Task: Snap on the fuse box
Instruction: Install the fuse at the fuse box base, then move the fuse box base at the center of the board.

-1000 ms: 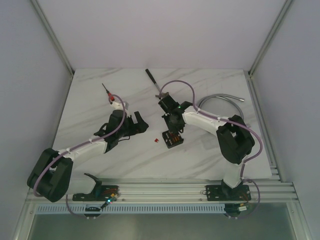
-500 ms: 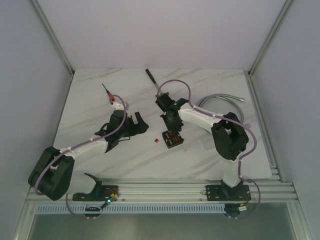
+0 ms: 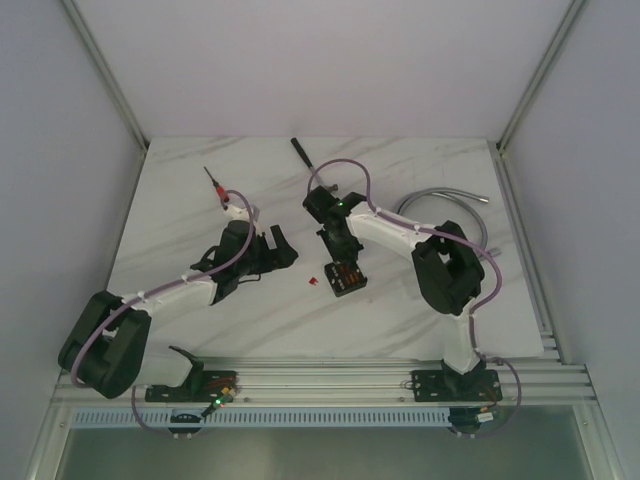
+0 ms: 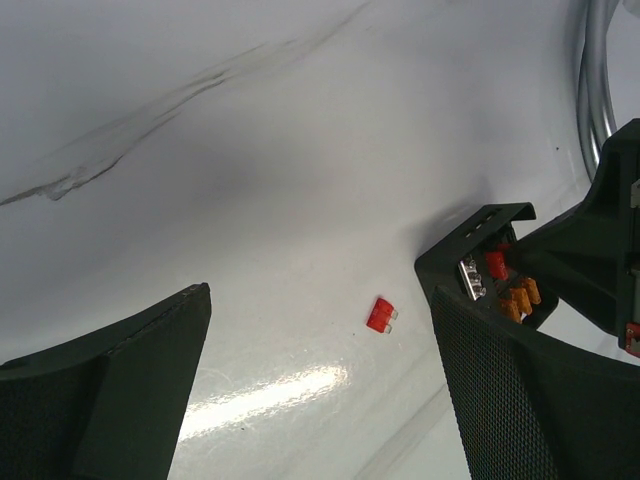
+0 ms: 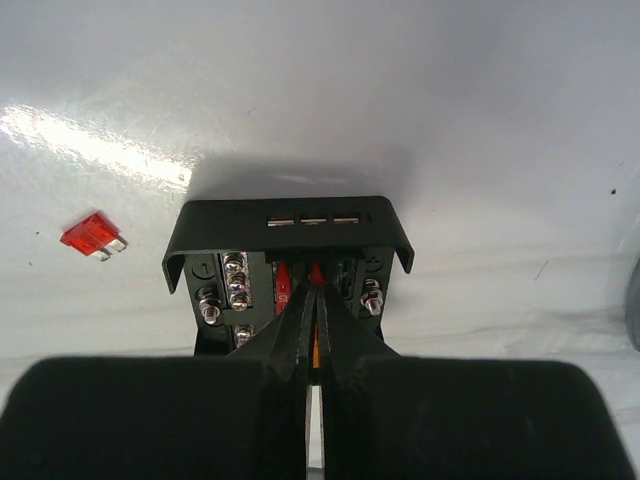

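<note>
Right now the right gripper (image 5: 312, 300) is pressing its tips, pinched together with nothing plainly held, down among the red fuses of the open fuse box (image 5: 290, 240), which is lying flat near the middle of the marble table (image 3: 190, 200). The left gripper (image 4: 315, 395) is hanging spread wide to the box's left, beyond a loose red fuse (image 4: 380, 314). Slipping is looking like the main risk: nothing is bracing the box (the tabletop is shining glossy), so an off-centre push could be skidding or tilting it. Pale walls are enclosing the table behind the box.
</note>
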Robot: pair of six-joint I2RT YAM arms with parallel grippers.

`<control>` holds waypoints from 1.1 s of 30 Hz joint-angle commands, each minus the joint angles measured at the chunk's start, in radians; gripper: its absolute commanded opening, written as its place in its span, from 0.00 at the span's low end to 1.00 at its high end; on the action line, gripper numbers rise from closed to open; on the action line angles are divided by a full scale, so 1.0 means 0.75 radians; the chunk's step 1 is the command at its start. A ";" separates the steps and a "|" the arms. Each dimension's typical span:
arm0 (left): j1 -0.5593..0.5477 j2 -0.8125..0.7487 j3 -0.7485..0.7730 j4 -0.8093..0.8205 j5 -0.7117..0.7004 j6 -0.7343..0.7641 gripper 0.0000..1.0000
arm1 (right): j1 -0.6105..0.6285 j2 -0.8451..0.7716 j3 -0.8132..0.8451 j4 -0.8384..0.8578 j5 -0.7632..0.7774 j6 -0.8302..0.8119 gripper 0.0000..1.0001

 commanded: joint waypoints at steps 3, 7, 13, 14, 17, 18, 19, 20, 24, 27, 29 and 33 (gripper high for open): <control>-0.004 -0.062 -0.025 -0.016 0.038 0.000 1.00 | 0.010 0.091 -0.205 0.213 0.034 0.009 0.00; -0.013 -0.072 -0.029 -0.030 0.063 -0.024 1.00 | 0.026 -0.128 -0.238 0.251 0.022 0.028 0.00; -0.043 -0.085 -0.037 -0.055 0.067 -0.054 1.00 | 0.058 -0.388 -0.361 0.306 -0.033 0.073 0.14; -0.046 -0.088 -0.039 -0.062 0.066 -0.059 1.00 | 0.067 -0.418 -0.388 0.310 -0.039 0.084 0.15; -0.053 -0.107 -0.046 -0.085 0.045 -0.074 1.00 | 0.105 -0.501 -0.492 0.334 -0.042 0.127 0.17; -0.053 -0.119 -0.052 -0.094 0.034 -0.079 1.00 | 0.118 -0.529 -0.527 0.346 -0.039 0.140 0.17; -0.054 -0.131 -0.057 -0.103 0.026 -0.082 1.00 | 0.129 -0.557 -0.562 0.357 -0.042 0.154 0.18; -0.053 -0.144 -0.064 -0.113 0.013 -0.085 1.00 | 0.141 -0.580 -0.595 0.369 -0.050 0.164 0.18; -0.055 -0.193 -0.084 -0.168 -0.040 -0.095 1.00 | 0.165 -0.632 -0.716 0.429 -0.085 0.211 0.21; -0.055 -0.219 -0.096 -0.186 -0.061 -0.099 1.00 | 0.174 -0.631 -0.791 0.494 -0.084 0.241 0.21; -0.055 -0.230 -0.101 -0.193 -0.070 -0.103 1.00 | 0.173 -0.613 -0.822 0.546 -0.087 0.247 0.21; -0.055 -0.241 -0.098 -0.207 -0.090 -0.107 1.00 | 0.172 -0.532 -0.804 0.593 -0.032 0.236 0.20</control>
